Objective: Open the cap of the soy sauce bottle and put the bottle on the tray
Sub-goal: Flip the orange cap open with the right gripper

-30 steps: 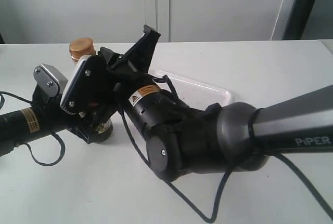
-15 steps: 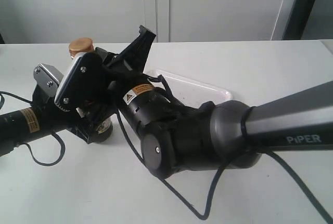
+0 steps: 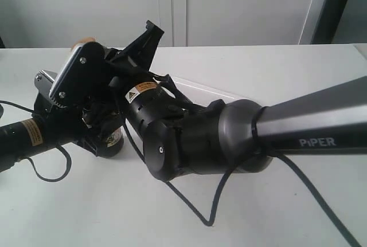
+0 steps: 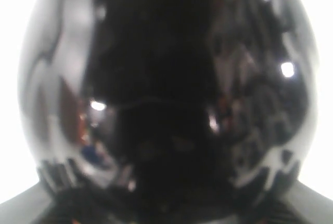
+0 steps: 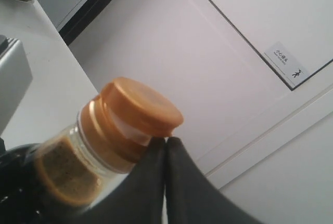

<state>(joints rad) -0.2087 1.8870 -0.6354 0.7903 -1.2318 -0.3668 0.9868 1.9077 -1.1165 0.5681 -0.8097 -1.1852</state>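
Observation:
The soy sauce bottle (image 4: 156, 78) stands on the white table, and its dark body fills the left wrist view. In the exterior view only its lower part (image 3: 114, 138) shows, with my left gripper (image 3: 98, 139) shut round it. My right arm reaches across to the bottle's top. My right gripper (image 5: 166, 142) is shut, empty, with its fingertips pressed under the lip of the orange-brown cap (image 5: 138, 107). The lid sits slightly lifted, with white showing beneath it. From outside, just a sliver of the cap (image 3: 81, 41) shows behind the right gripper (image 3: 86, 46). The white tray (image 3: 202, 88) lies behind the right arm, mostly hidden.
The right arm's thick black body (image 3: 195, 138) and its cable (image 3: 212, 212) lie across the middle of the white table (image 3: 275, 69). The left arm (image 3: 23, 135) comes in from the left edge. White cabinet doors (image 3: 241, 6) stand behind the table.
My right gripper has moved left against the bottle's top. The cap, plainly visible a second ago, is now almost hidden behind it. The left gripper and bottle have stayed put.

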